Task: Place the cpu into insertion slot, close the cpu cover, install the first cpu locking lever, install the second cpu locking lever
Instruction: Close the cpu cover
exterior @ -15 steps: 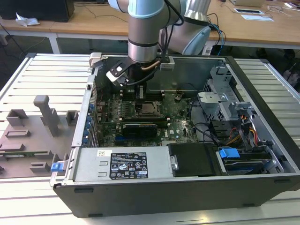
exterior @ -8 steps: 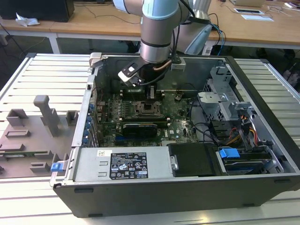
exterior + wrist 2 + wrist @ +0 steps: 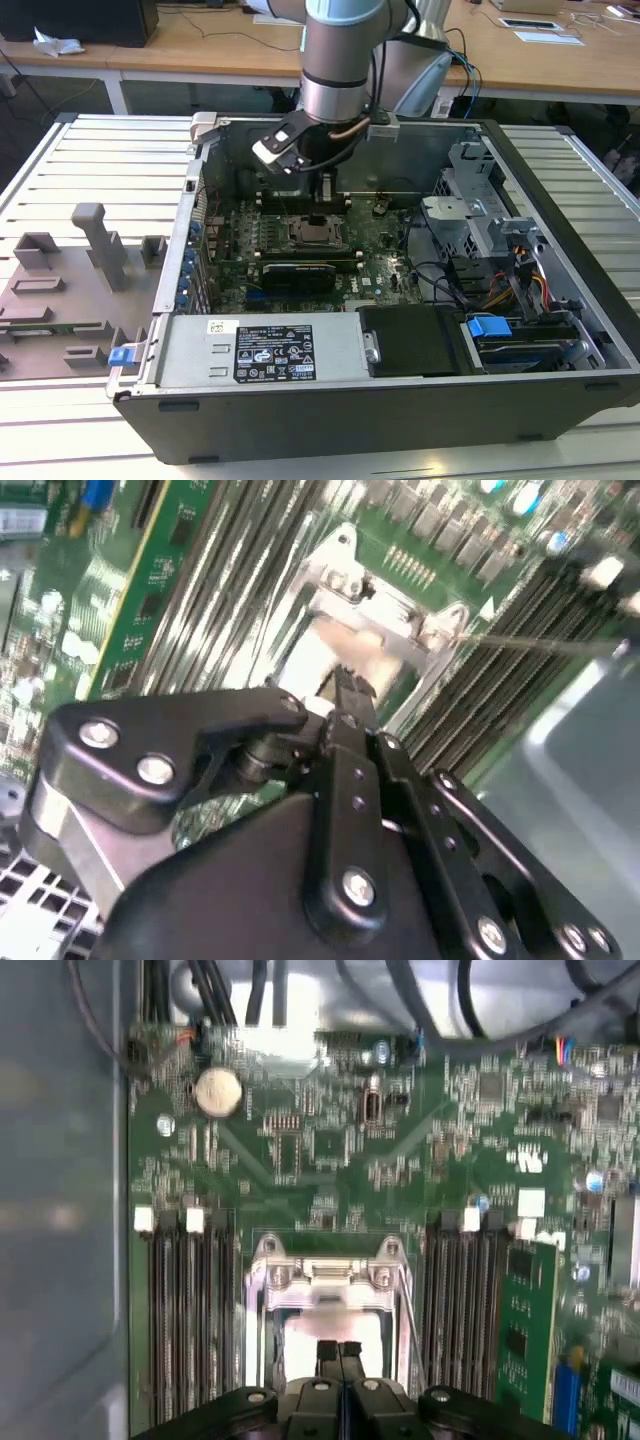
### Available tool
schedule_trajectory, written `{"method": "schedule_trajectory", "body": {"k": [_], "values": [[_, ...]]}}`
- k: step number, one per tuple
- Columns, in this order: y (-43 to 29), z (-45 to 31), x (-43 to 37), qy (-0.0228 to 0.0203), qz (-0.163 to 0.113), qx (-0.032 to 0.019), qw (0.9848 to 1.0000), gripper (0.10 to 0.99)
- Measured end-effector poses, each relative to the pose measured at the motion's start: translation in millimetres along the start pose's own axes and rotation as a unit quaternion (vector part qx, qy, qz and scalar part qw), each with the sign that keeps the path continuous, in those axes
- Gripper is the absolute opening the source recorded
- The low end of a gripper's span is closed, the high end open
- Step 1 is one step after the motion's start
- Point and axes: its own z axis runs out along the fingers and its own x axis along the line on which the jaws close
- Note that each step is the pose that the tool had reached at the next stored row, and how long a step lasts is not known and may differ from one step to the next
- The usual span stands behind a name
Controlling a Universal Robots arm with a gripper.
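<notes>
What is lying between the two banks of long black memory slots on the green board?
In the first wrist view, the insertion slot with its silver cpu cover lies between them; the shut gripper is over its middle.

Arm upright, fingers together

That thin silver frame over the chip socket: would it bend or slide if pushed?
The cpu cover looks like thin sheet metal with a large window, so probably light and springy, not floppy. Screws seem to hold one end, so a push would likely pivot it, not slide it. Shiny, so maybe slippery.
</notes>
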Motion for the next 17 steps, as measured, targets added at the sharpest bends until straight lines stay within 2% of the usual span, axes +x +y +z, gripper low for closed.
{"method": "schedule_trajectory", "body": {"k": [8, 10, 17], "values": [[-26.2, 6.5, 0.7, 0.0, 0.0, -0.0001, 1.0, 0.106], [-29.5, 10.2, 0.9, 0.0, 0.0, -0.0001, 1.0, 0.106], [-29.5, 17.2, 1.3, -0.0002, 0.0, 0.0, 1.0, 0.106]]}}
